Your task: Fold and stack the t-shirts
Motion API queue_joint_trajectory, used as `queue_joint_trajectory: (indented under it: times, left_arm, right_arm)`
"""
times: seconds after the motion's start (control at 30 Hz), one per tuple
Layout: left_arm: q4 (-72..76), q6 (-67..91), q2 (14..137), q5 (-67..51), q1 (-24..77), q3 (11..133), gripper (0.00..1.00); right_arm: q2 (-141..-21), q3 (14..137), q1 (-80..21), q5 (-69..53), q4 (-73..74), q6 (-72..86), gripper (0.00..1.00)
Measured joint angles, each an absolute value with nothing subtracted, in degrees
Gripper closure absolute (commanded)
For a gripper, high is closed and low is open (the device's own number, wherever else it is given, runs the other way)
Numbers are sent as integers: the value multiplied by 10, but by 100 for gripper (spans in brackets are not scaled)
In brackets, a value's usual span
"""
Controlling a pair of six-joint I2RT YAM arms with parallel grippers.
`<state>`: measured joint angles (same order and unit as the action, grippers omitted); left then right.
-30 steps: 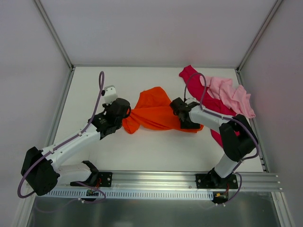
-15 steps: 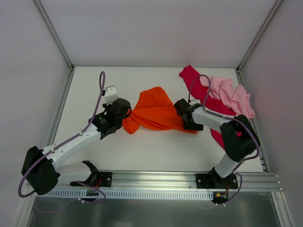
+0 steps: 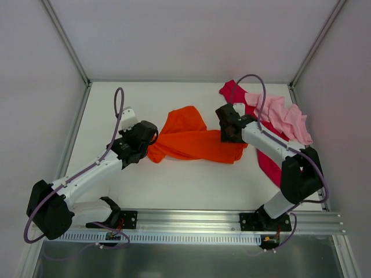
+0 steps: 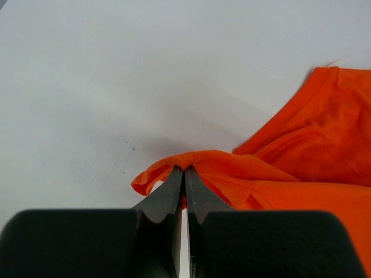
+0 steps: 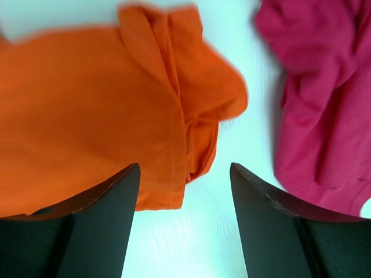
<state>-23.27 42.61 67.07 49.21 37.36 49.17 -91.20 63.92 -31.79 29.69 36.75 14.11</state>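
The orange t-shirt (image 3: 194, 142) lies crumpled at the table's middle. My left gripper (image 3: 152, 139) is shut on its left edge; the left wrist view shows the cloth (image 4: 278, 168) pinched at the closed gripper (image 4: 184, 169). My right gripper (image 3: 229, 134) is open and empty above the orange shirt's right edge (image 5: 116, 110), with the magenta-red t-shirt (image 5: 319, 98) to its right. The magenta-red shirt (image 3: 268, 162) lies at the right with the light pink t-shirt (image 3: 284, 119) on top of it.
White walls with metal corner posts (image 3: 66, 40) enclose the white table (image 3: 174, 185). A metal rail (image 3: 191, 223) with the arm bases runs along the near edge.
My right gripper has let go of the orange shirt's right edge and lifted up and back. The orange shirt now lies spread a little wider. My left gripper moved slightly left.
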Motion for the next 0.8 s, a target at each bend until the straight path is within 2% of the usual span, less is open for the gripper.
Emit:
queue_joint_trajectory:
  times: [0.17, 0.43, 0.57, 0.8]
  left_arm:
    - [-226, 428, 671, 485, 370, 488, 100]
    - [-213, 428, 652, 469, 370, 469, 100]
    - [-205, 428, 644, 465, 370, 469, 100]
    - [-184, 426, 656, 452, 370, 469, 100]
  right_arm:
    - [-954, 832, -262, 270, 398, 95, 33]
    - [-1165, 1070, -177, 174, 432, 58, 33]
    - [-1245, 1118, -164, 134, 453, 52, 33]
    - [-1293, 1130, -158, 76, 469, 46, 31]
